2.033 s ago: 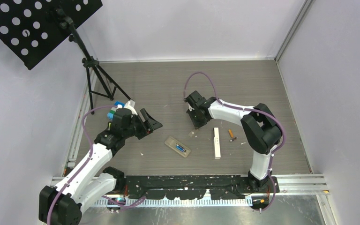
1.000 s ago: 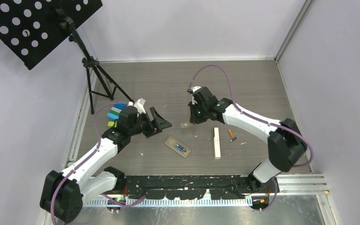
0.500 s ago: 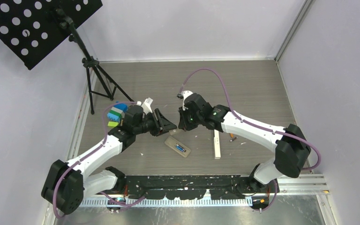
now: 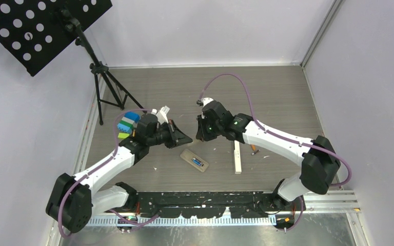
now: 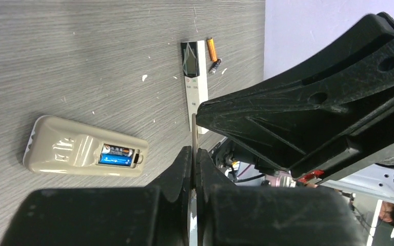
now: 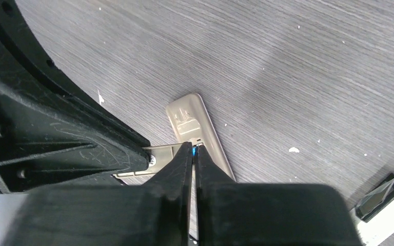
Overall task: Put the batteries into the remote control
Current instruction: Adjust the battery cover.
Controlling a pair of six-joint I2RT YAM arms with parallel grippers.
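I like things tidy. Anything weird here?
The beige remote has its battery slot uncovered, a blue battery showing, its cover pinched between the left end effector and right end effector. An orange battery and a dark battery lie loose by the white remote.

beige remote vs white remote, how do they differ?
The beige remote is wide and rounded; the white remote is slim and straight. The beige one lies back up, a blue battery in its open bay; the white one lies face up, dark screen showing. Both lie flat, unheld.
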